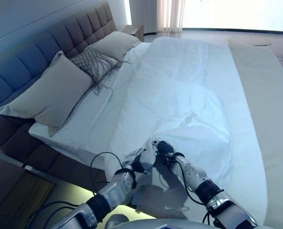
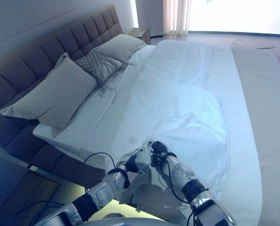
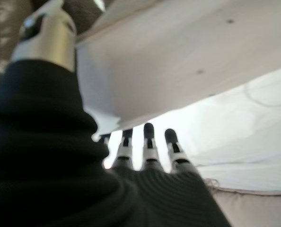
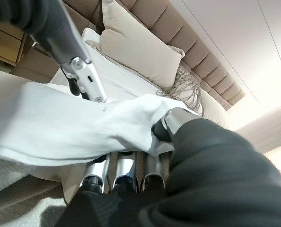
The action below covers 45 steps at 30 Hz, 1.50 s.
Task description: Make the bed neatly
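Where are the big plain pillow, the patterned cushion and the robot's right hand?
big plain pillow (image 1: 48, 93): left eye view, middle of its face.
patterned cushion (image 1: 95, 63): left eye view, its centre.
right hand (image 1: 164, 148): left eye view, dark back of hand.

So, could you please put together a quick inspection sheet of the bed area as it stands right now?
Surface: mattress with a beige strip down its far side.
Job's things: white duvet, rumpled, its near corner bunched at the bed's edge.
Pillows: two beige pillows and a fringed cushion against the padded headboard.
Clutter: nothing seen.
Hands: left hand and right hand together at the duvet corner; right hand's thumb and fingers pinch the cloth; left thumb and fingers flank the edge, grip unclear.
Cables: left out.
Surroundings: nightstand, curtains at a bright window.
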Available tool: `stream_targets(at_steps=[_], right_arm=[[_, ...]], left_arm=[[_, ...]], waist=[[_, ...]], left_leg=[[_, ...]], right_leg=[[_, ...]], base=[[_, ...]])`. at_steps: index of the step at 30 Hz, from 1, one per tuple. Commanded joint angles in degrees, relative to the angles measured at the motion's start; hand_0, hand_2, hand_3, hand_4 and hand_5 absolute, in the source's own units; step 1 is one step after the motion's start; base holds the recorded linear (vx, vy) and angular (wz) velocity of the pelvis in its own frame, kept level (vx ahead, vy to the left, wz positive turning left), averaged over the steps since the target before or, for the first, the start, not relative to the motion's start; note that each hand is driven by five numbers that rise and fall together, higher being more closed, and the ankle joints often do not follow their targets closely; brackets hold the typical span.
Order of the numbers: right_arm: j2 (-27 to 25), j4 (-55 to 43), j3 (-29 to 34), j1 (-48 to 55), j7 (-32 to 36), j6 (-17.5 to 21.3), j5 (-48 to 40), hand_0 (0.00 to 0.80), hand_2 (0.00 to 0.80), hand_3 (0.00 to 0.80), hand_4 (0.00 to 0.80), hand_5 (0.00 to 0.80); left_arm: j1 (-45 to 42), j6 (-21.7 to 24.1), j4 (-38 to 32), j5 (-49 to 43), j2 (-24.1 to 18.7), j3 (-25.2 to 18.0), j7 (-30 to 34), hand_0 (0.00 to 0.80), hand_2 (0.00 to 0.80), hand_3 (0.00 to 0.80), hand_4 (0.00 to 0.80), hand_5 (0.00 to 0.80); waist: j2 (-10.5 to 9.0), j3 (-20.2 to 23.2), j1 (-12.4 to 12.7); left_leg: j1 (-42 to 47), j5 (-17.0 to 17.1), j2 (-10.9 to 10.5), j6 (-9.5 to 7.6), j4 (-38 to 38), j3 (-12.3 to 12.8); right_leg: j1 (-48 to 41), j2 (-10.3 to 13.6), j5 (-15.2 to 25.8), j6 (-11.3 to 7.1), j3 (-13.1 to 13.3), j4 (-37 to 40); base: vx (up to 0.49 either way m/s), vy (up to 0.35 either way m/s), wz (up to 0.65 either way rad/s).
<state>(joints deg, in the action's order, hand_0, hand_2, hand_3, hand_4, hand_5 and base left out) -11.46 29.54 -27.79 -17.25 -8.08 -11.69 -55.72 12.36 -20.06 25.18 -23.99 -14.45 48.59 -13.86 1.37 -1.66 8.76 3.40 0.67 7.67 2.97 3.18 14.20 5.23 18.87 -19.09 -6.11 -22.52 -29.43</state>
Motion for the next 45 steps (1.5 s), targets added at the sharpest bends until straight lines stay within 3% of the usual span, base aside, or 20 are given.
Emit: stream_targets(at_steps=[1, 8, 9, 10, 11, 19, 32, 33, 34, 45], right_arm=[[6.1, -6.3, 0.3, -12.7, 1.0, 2.2, 0.0, 0.800, 0.800, 0.800, 0.800, 0.800], [7.1, -7.4, -0.9, -13.1, -1.1, 2.6, -1.2, 0.800, 0.800, 0.800, 0.800, 0.800], [7.1, -7.5, -0.9, -13.2, -1.2, 2.5, -1.4, 0.800, 0.800, 0.800, 0.800, 0.800], [7.1, -7.6, -1.0, -13.1, -1.1, 2.4, -1.4, 0.800, 0.800, 0.800, 0.800, 0.800], [7.2, -7.7, -1.0, -13.0, -1.1, 2.3, -1.5, 0.800, 0.800, 0.800, 0.800, 0.800], [7.3, -9.6, -2.1, -11.8, -1.2, 1.7, -1.8, 0.800, 0.800, 0.800, 0.800, 0.800], [7.4, -9.7, -3.1, -9.1, -0.8, 0.8, -4.0, 0.800, 0.800, 0.800, 0.800, 0.800], [7.3, -9.7, -3.2, -8.7, -0.9, 0.2, -3.8, 0.480, 0.480, 0.480, 0.480, 0.480], [7.2, -9.7, -3.4, -8.4, -0.8, -0.5, -3.4, 0.000, 0.000, 0.000, 0.000, 0.000], [2.5, -16.9, -4.9, -1.8, 7.6, -7.2, -3.7, 0.000, 0.000, 0.000, 0.000, 0.000]], left_arm=[[5.3, -0.3, 0.7, -8.6, -0.9, 3.6, -2.7, 0.000, 0.000, 0.000, 0.000, 0.000], [8.3, -2.8, 2.7, -7.1, 2.2, 4.7, -6.2, 0.000, 0.000, 0.000, 0.000, 0.000], [8.6, -2.5, 2.6, -8.1, 2.4, 4.7, -6.1, 0.188, 0.188, 0.188, 0.188, 0.188], [8.9, -2.7, 2.3, -9.1, 2.5, 4.8, -5.6, 0.612, 0.612, 0.612, 0.612, 0.612], [9.0, -2.8, 2.1, -9.4, 2.6, 4.8, -5.7, 0.800, 0.800, 0.800, 0.800, 0.800], [9.5, -4.3, 2.3, -7.7, 3.5, 4.9, -6.7, 0.800, 0.800, 0.800, 0.800, 0.800], [9.6, -2.0, 6.8, -6.3, 2.9, 2.9, -10.9, 0.800, 0.800, 0.800, 0.800, 0.800], [9.6, -1.9, 7.5, -6.2, 2.4, 2.1, -11.3, 0.800, 0.800, 0.800, 0.800, 0.800], [9.7, -1.6, 8.1, -6.2, 2.0, 1.3, -11.8, 0.800, 0.800, 0.800, 0.800, 0.800], [8.7, 2.4, 16.1, -9.4, -2.9, -8.8, -18.1, 0.800, 0.800, 0.800, 0.800, 0.800]], waist=[[-3.20, -2.3, 0.2], [-3.70, -1.9, -0.4], [-3.71, -1.9, -0.5], [-3.70, -2.0, -0.6], [-3.67, -2.0, -0.7], [-3.34, -1.5, -1.4], [-3.16, -0.8, -1.8], [-3.15, -0.7, -1.8], [-3.11, -0.6, -1.9], [-2.29, 0.8, -3.8]], left_leg=[[1.7, -1.6, 1.6, 1.96, -0.2, -0.2], [2.5, -0.9, 2.2, 2.41, -1.8, 0.1], [2.7, -0.8, 2.2, 2.45, -1.9, 0.1], [2.7, -0.8, 2.3, 2.48, -2.0, 0.1], [2.8, -0.7, 2.4, 2.51, -2.1, 0.1], [3.4, 0.1, 2.6, 2.81, -3.4, 0.3], [4.1, 0.4, 2.3, 2.72, -3.6, 0.6], [4.2, 0.4, 2.2, 2.70, -3.5, 0.6], [4.1, 0.4, 2.2, 2.67, -3.4, 0.6], [5.3, 1.3, 1.7, 2.82, -4.1, 1.0]], right_leg=[[-7.3, 3.1, 29.1, -7.68, -4.1, 28.3], [-7.8, 2.2, 29.0, -7.88, -4.3, 29.3], [-7.9, 2.1, 29.0, -7.87, -4.3, 29.3], [-8.0, 2.0, 28.9, -7.81, -4.3, 29.4], [-8.1, 1.9, 28.8, -7.79, -4.4, 29.5], [-8.6, 1.5, 28.7, -7.68, -4.7, 29.9], [-9.9, 1.5, 28.6, -7.41, -4.9, 30.1], [-10.0, 1.6, 28.6, -7.33, -4.9, 30.0], [-10.0, 1.6, 28.6, -7.25, -4.8, 30.0], [-10.3, 0.7, 28.5, -6.30, -3.2, 30.1]], base=[[0.042, -0.044, -0.01], [0.036, -0.048, -0.02], [0.000, 0.000, 0.00], [0.016, -0.025, -0.06], [0.017, -0.022, -0.10], [0.007, 0.002, -0.03], [-0.008, 0.011, 0.00], [0.000, 0.000, 0.00], [-0.024, 0.026, -0.04], [-0.010, 0.027, -0.02]])
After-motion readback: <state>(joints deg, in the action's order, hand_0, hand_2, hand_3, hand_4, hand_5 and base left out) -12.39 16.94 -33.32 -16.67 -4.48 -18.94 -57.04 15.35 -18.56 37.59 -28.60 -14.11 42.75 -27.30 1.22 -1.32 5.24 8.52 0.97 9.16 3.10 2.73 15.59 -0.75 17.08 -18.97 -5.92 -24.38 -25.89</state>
